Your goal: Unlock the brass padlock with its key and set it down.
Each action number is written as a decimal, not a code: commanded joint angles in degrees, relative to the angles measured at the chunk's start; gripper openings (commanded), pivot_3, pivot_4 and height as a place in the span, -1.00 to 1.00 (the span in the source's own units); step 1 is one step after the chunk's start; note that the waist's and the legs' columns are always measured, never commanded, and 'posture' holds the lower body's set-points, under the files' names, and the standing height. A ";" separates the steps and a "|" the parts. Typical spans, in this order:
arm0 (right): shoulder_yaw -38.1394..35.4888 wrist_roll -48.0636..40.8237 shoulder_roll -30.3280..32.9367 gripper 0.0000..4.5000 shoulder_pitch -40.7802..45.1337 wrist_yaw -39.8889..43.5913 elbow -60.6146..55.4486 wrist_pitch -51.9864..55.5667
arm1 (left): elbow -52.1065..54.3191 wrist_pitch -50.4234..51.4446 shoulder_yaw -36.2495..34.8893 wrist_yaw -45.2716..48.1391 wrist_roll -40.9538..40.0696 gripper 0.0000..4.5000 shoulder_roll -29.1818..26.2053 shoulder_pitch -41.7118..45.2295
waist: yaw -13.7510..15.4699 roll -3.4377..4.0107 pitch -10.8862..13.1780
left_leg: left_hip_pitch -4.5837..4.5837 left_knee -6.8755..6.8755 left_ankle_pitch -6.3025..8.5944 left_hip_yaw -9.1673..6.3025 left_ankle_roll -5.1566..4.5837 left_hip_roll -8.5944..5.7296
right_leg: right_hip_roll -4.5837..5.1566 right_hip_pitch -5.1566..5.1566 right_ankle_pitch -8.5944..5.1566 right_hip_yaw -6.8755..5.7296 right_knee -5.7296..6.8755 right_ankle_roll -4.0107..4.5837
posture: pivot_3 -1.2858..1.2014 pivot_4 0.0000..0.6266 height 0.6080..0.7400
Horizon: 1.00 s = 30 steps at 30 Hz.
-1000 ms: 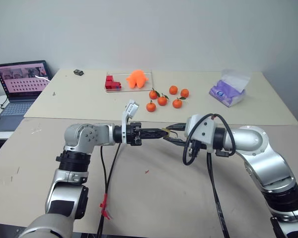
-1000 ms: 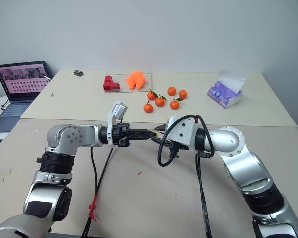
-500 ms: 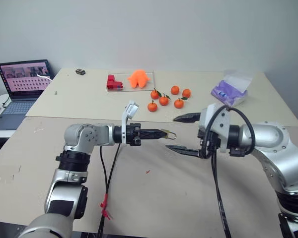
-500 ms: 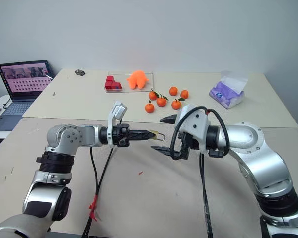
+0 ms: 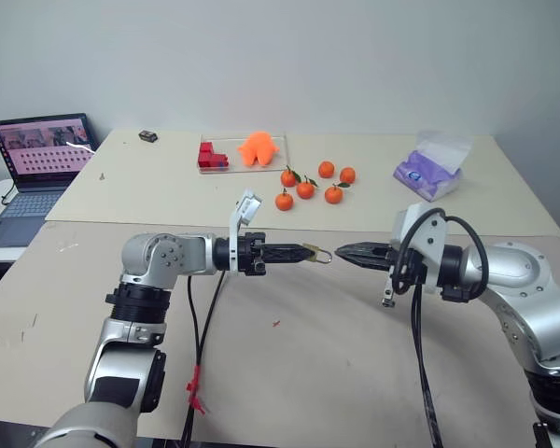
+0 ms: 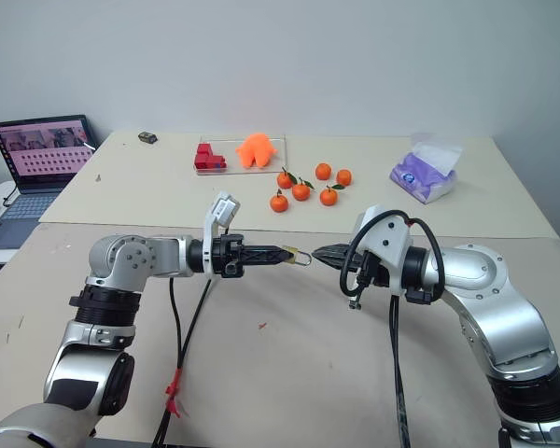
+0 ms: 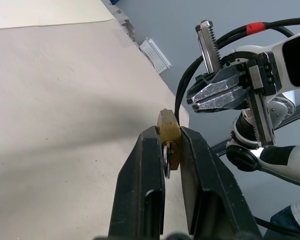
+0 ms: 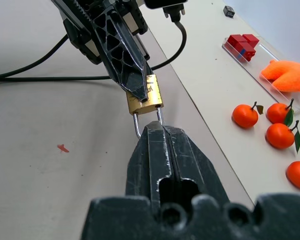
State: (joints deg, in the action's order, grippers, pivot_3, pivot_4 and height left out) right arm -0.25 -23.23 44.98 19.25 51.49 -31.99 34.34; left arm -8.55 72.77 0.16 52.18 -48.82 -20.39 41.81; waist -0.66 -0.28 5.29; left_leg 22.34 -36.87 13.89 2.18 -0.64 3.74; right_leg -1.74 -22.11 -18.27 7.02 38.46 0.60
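Padlock held in mid-air; unlocking step in hand, lock not yet set down.

The left gripper is clamped on the brass padlock above the bench. The right gripper, fingers together and empty, sits just beside the padlock's shackle. Next move likely requires seizing the shackle or key.

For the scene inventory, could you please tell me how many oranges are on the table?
6, clustered on the far table right of the clear tray: orange, orange, orange, orange, orange and orange. None looks hidden.
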 commanded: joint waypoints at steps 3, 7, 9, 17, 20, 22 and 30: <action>1.84 0.22 -0.20 -0.99 2.65 -0.99 -1.60 0.06 | 2.97 0.29 -0.18 -0.48 -1.30 -0.99 1.06 -0.13 | -0.05 0.00 0.00 | -0.01 0.00 0.00 0.00 0.00 0.00 | 0.00 0.00 0.00 0.00 0.01 0.00 | 0.03 -0.52 -0.01; 2.77 0.29 -0.20 -0.99 3.59 -1.76 -1.61 0.45 | 3.19 0.58 -0.56 -1.02 -1.72 -0.99 1.79 0.28 | 0.01 0.00 0.00 | -0.01 0.00 0.00 0.00 0.00 0.00 | -0.01 0.00 0.00 0.00 0.01 0.00 | 0.03 -0.52 -0.01; 2.98 0.41 0.11 -0.99 4.11 -2.00 -1.60 0.68 | 3.23 0.76 -0.57 -1.14 -1.82 -0.99 1.91 0.30 | 0.02 0.00 0.00 | 0.00 0.00 0.00 0.00 0.00 0.00 | 0.00 0.00 0.00 0.00 0.00 0.00 | 0.03 -0.52 -0.01; 3.51 0.95 0.61 -0.99 4.65 -1.88 -0.71 0.10 | 5.56 2.52 -1.25 -1.82 -3.02 -0.99 1.68 -0.41 | 0.03 0.00 0.00 | -0.01 0.00 -0.01 0.00 0.01 0.00 | 0.00 0.00 0.00 0.00 0.01 0.00 | 0.03 -0.52 -0.01; 3.74 1.37 0.59 -0.99 4.70 -1.35 0.23 -0.71 | 6.28 3.23 -1.90 -2.21 -3.56 -0.99 1.48 -0.40 | -0.01 0.00 0.00 | -0.01 0.00 0.00 0.00 0.01 0.00 | 0.00 0.00 0.00 0.00 0.01 0.00 | 0.03 -0.52 -0.01; 3.82 1.56 0.59 -0.99 4.63 -1.01 0.72 -1.17 | 6.63 3.52 -2.16 -2.54 -3.94 -0.99 1.31 -0.44 | 0.01 0.00 0.00 | -0.01 0.00 0.00 0.00 0.01 0.00 | 0.00 0.00 0.00 0.00 0.00 0.00 | 0.03 -0.52 -0.01; 3.27 1.44 1.15 -0.99 5.23 1.17 1.56 -2.28 | 6.82 3.23 -2.58 -3.00 -4.10 -0.99 0.21 -0.96 | 0.01 0.00 0.00 | -0.02 0.00 -0.01 0.00 0.01 0.00 | 0.00 0.00 0.00 0.00 0.01 0.00 | 0.03 -0.52 -0.01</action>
State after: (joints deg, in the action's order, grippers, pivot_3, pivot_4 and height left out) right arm 4.06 -21.46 45.51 23.18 52.26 -29.68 33.34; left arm -3.07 76.41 -1.31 48.98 -51.98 -19.95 40.45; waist -0.65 -0.28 5.29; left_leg 22.32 -36.87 13.89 2.18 -0.63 3.74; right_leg -1.73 -22.11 -18.27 7.03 38.46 0.59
